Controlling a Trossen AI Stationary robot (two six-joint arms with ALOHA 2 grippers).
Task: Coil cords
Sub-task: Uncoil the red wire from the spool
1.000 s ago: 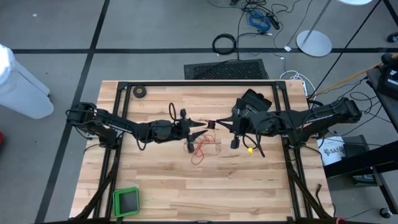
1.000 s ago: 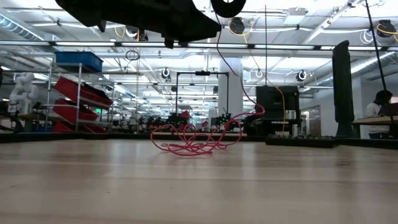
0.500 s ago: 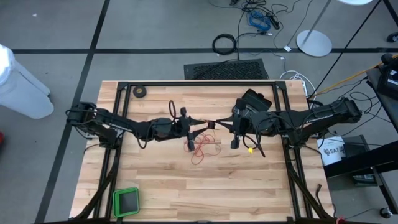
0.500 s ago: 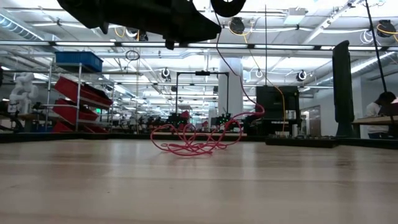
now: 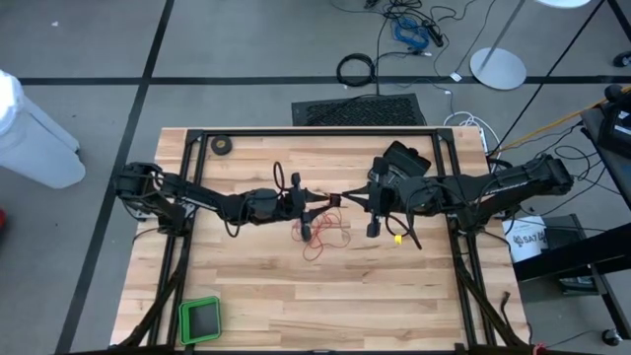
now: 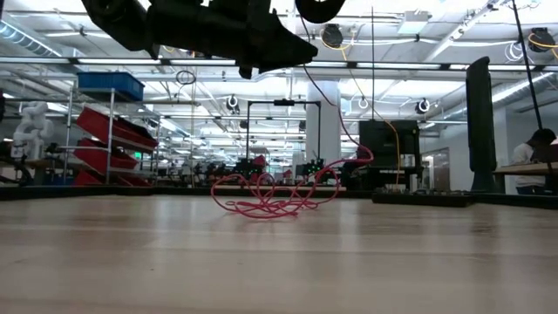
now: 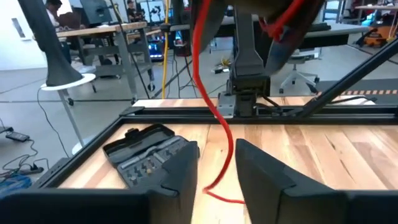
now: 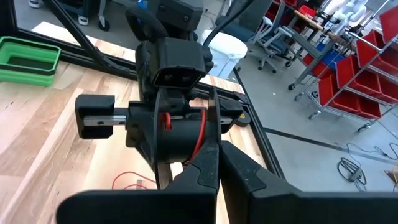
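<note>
The thin red wire lies in a loose tangle (image 5: 323, 237) on the wooden table, seen also in the low view (image 6: 270, 196). One strand (image 6: 307, 70) rises from it to the small round black reel (image 6: 318, 9). My right gripper (image 5: 342, 200) is shut on the reel above the table's middle. My left gripper (image 5: 317, 202) faces it from the left from a little lower down. Its fingers stand apart, with the hanging strand (image 7: 227, 140) running down between them. Whether they touch it I cannot tell. My right gripper pinches the reel (image 8: 212, 124) between its two shut fingers, coming nearly level from the table's right side. The fingers hide which part of the reel they are on. The reel is lifted clear, and the wire hangs slack from it down to the tangle on the table.
A black tape roll (image 5: 223, 146) lies at the far left. A green tray (image 5: 200, 318) sits at the near left corner. An open black case (image 5: 404, 158) lies at the far right, behind my right arm. A black frame (image 5: 315, 131) borders the tabletop.
My left gripper has edged a little toward my right gripper and dipped slightly. The red tangle and my right gripper have kept still.
</note>
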